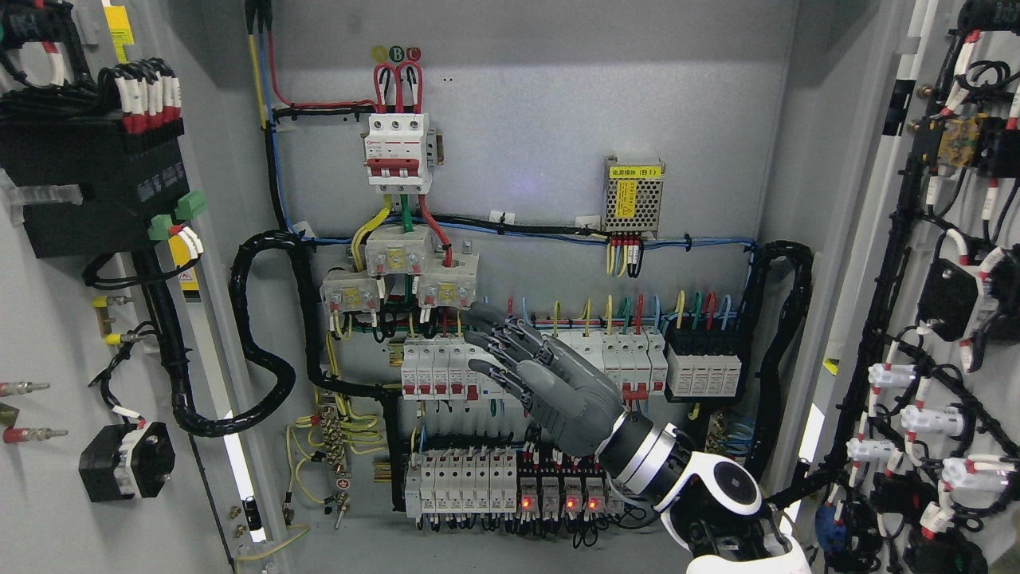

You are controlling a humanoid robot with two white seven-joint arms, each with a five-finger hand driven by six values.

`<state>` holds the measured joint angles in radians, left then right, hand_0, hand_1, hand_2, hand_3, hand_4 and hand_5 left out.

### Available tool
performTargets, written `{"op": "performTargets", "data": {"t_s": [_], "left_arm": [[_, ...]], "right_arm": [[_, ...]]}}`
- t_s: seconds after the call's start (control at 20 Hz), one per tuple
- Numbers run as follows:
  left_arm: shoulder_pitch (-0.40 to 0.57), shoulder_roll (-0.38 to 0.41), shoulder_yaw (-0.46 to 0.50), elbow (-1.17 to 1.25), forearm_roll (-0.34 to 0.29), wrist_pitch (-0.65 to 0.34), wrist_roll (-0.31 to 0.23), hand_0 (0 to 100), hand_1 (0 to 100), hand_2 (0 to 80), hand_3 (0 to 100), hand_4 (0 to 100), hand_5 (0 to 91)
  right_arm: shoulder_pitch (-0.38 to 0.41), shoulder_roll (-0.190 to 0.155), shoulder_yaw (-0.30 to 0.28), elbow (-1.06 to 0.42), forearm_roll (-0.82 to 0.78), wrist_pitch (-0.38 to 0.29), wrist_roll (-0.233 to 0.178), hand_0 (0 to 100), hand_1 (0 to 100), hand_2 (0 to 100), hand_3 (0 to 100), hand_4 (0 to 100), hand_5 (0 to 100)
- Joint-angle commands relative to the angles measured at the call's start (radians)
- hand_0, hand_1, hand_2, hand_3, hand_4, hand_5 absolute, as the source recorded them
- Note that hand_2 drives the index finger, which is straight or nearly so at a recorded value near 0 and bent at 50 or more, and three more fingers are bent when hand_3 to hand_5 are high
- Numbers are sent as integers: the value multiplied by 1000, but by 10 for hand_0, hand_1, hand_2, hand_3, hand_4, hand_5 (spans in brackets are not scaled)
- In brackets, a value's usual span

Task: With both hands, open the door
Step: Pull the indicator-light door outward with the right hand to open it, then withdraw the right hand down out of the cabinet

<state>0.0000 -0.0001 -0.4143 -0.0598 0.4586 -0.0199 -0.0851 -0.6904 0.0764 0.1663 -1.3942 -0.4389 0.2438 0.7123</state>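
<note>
Between 2 open doors (48, 335), 1 right hand (542, 383) hovers, fingers spread, over breakers (434, 368).

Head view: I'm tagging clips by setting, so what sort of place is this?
Probably the inside of an opened electrical control cabinet: rows of circuit breakers, bundled wiring, and a small power supply.

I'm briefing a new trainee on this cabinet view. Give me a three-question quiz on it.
1. True or false: the right hand grips a cable.
2. The cabinet doors are: A) both shut B) both open C) one open.
3. What colour are the lit indicators on the bottom row?

Key:
1. False. Its fingers are spread in front of the breaker row, holding nothing.
2. B. The left door and right door are swung out.
3. Red.
</note>
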Motion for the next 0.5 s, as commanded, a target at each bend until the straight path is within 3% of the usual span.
{"op": "performTargets", "data": {"t_s": [0.0,0.1,0.2,0.45], "left_arm": [[-14,-34,-1,-2,0,0,1,120,556,0,0,0,0],[-14,-35,-1,-3,0,0,1,120,556,0,0,0,0],[-14,-37,-1,-3,0,0,1,120,556,0,0,0,0],[-15,-46,-1,-3,0,0,1,120,556,0,0,0,0]], "right_arm": [[78,-43,131,-163,-49,26,0,0,500,40,0,0,0],[103,-44,179,-209,-50,26,6,0,500,40,0,0,0],[135,-44,211,-239,-49,26,42,0,500,40,0,0,0],[180,-44,320,-252,-49,20,49,0,500,40,0,0,0]]}}
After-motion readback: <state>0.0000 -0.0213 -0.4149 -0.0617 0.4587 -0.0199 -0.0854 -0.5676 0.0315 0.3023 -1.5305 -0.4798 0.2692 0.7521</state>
